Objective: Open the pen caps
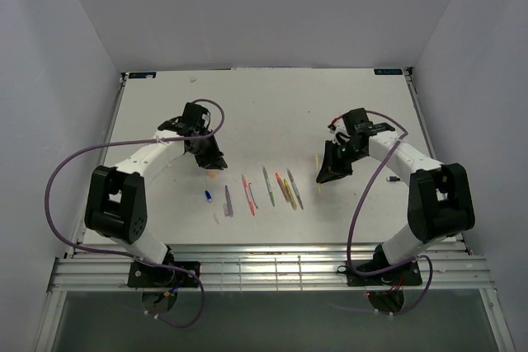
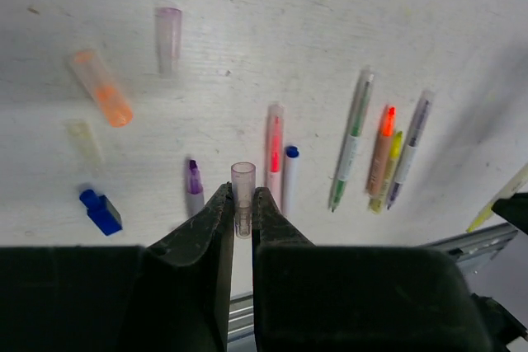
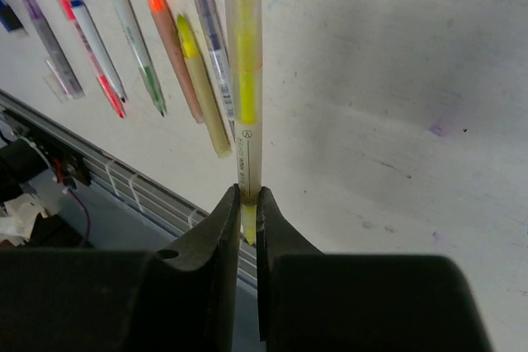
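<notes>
Left wrist view: I am watching my left gripper pinching a clear cap. The orange cap and blue cap are lying left of the pen row. My right gripper is clamping the yellow pen.

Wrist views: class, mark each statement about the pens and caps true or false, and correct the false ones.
1. The right end effector is shut on the yellow pen. True.
2. The left end effector is empty. False: it grips a clear cap.
3. The orange cap lies loose on the table. True.
4. The blue cap sits on a pen. False: it lies alone on the table.
</notes>
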### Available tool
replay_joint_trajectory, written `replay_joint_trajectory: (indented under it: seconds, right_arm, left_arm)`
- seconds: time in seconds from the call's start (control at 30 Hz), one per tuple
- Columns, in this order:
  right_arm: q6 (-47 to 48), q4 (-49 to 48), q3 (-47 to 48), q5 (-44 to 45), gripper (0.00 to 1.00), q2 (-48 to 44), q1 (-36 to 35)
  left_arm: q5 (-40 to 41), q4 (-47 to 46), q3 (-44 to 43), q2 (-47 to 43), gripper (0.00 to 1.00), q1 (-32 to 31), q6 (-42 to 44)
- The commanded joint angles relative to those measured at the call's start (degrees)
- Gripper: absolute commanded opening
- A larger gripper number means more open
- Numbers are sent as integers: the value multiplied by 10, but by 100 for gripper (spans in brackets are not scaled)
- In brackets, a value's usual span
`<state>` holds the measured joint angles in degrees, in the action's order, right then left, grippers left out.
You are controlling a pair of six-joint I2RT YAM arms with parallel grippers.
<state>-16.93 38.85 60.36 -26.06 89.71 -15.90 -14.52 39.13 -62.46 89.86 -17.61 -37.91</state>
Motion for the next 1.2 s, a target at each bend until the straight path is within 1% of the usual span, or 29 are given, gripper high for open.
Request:
replay_joint_trajectory:
  seconds: [0.0,0.2,0.23,0.4,0.43,0.7,0.83,0.9,1.07,1.17]
  right_arm:
    - [40,7,-17,1,8,6,-17]
    - [38,6,-4,4,8,56,-48]
    - [34,11,3,7,8,69,-57]
    - [34,18,9,14,8,85,-63]
    - [34,18,8,15,8,86,-65]
    - [35,31,15,26,8,96,-69]
    - [37,40,17,34,10,94,-72]
    - [37,44,13,37,12,93,-72]
    - [38,46,3,36,17,88,-74]
    - [38,47,-2,38,20,86,-76]
  left_arm:
    - [51,16,-44,30,0,6,42]
    - [81,37,-101,87,0,12,59]
    - [104,45,-115,107,0,17,63]
    - [136,67,-135,132,0,28,68]
    - [160,69,-137,141,0,30,68]
    - [184,66,-154,175,0,43,71]
    - [187,58,-168,195,0,47,73]
    - [185,55,-173,207,4,49,74]
    - [180,52,-190,236,8,55,74]
    - [178,50,-195,243,13,57,74]
